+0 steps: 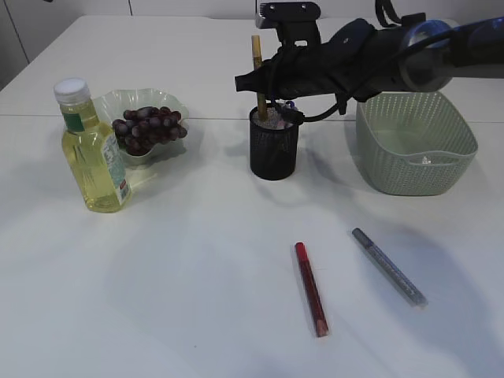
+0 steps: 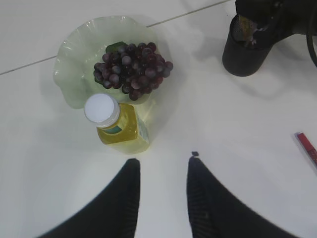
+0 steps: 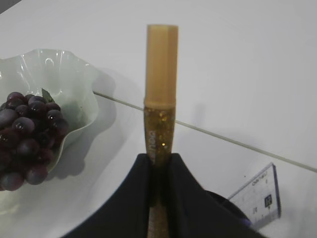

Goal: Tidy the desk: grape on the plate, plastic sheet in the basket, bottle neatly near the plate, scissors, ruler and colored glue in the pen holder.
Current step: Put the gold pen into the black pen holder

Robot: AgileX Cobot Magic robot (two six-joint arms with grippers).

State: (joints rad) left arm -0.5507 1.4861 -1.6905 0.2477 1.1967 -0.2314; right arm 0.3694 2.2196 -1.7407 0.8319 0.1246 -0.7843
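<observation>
Gold glitter glue (image 3: 161, 104) stands upright between the closed jaws of the right end effector (image 3: 159, 163), its lower end over or just inside the black mesh pen holder (image 1: 274, 150); how deep it sits cannot be told. A clear ruler (image 3: 257, 196) already leans in the holder. The left end effector (image 2: 163, 166) hangs partly open and empty above the table (image 1: 197, 299), near the bottle (image 1: 93, 150).

Risks, as I judge them: if the jaws part before the tube's tip is well inside the rim, the glue could tip out over the edge. The arm reaches low across the holder, so a sideways withdrawal could knock it over. The ruler inside may block the tube from dropping fully.

Count:
- one bottle, upright beside the plate (image 1: 118, 102)
- one bunch of grapes (image 1: 150, 127), on the plate
- one pen holder
- one basket (image 1: 416, 146), with what may be the plastic sheet inside
- one gold glue tube in the grip, plus a red one (image 1: 311, 287) and a silver one (image 1: 388, 266) lying on the table
- one ruler
- scissors not clearly visible
</observation>
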